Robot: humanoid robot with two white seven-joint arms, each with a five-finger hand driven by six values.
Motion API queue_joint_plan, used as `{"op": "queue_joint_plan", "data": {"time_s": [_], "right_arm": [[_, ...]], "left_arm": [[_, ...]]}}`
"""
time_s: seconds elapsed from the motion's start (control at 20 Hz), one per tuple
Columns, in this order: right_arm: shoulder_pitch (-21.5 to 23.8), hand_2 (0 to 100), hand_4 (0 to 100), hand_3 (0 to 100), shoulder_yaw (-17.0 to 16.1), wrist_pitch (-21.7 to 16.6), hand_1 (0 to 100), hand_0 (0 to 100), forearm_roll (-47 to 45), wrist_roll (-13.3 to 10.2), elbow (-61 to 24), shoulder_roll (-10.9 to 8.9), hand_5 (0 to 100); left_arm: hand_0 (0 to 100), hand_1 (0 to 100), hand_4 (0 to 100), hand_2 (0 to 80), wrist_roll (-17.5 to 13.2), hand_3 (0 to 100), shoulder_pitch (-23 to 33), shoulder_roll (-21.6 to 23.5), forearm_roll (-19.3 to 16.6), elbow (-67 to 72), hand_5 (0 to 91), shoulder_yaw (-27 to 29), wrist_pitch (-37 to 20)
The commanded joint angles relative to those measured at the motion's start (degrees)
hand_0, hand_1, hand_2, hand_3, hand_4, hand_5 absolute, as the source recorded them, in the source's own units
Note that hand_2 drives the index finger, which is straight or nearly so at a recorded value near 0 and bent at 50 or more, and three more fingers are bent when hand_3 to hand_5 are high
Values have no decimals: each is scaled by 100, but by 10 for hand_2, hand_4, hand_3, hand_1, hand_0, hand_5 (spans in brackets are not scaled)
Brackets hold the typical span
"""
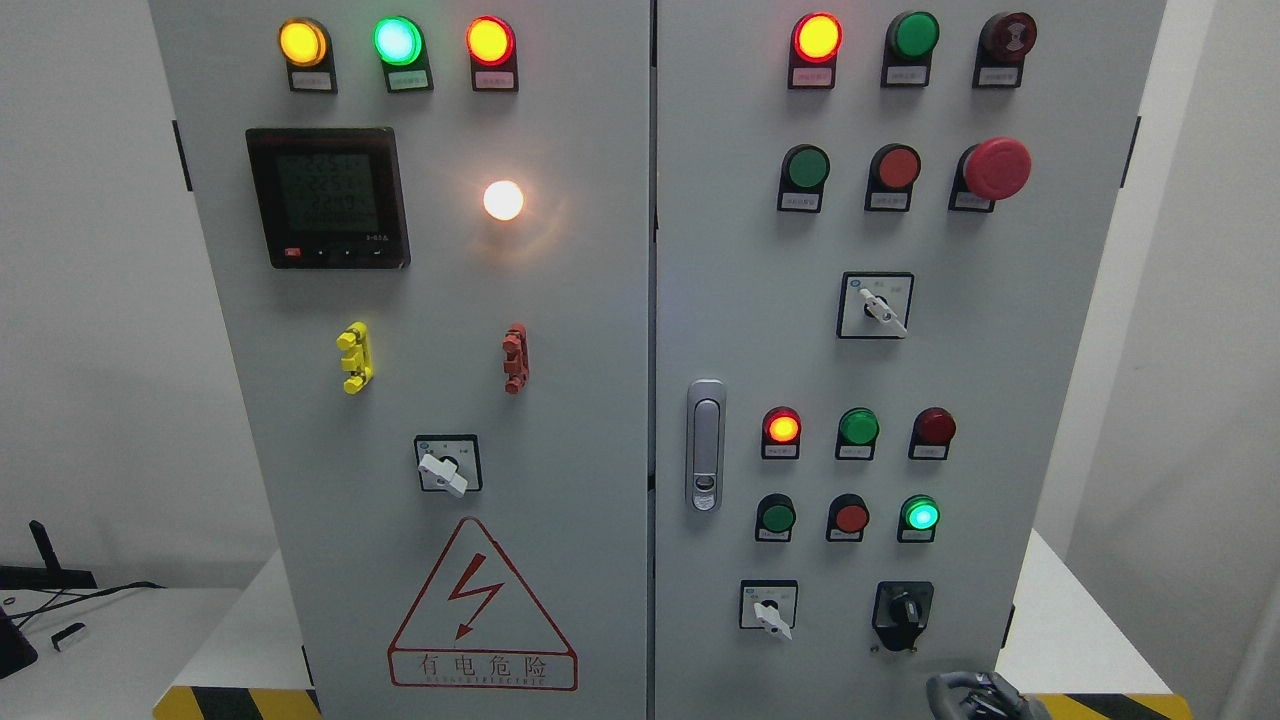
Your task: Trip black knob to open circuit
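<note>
- A grey cabinet (600,300) with 2 doors fills the middle of the frame.
- The black knob (903,610) sits at the lower right of the right door, its handle pointing roughly upward.
- Just left of it is a white switch (768,608) on a square plate.
- The right hand (975,697) shows only at the bottom edge, right of the middle, below the black knob and not touching it; whether its fingers are apart or together cannot be told.
- A silver door handle (705,445) stands upright at the left edge of the right door.
- A red mushroom button (995,168) is at the upper right.
- A display screen (327,197) sits at the upper left.
- A red warning triangle (482,605) marks the lower left door.
</note>
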Motion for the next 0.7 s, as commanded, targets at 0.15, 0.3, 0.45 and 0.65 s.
{"op": "queue_joint_plan", "data": {"time_s": [0.15,0.3,0.45,0.65], "right_arm": [[950,422,536,592,-521,-25,292,272,-49,271,-908,-13,501],[1214,358,465,505,-688,-25,214,184,-57,429,-1154,13,435],[1477,335,434,472,-873,-121,201,144,-145,596,-1383,22,400],[1821,319,422,465,-1023,-157,167,109,-453,614,-1690,13,381]], "left_arm": [[120,389,0,0,5,0,0,2,-176,0,0,0,-5],[120,389,0,0,5,0,0,-7,-176,0,0,0,-5],[120,389,0,0,5,0,0,2,-176,0,0,0,-5],[120,389,0,0,5,0,0,2,-176,0,0,0,-5]]}}
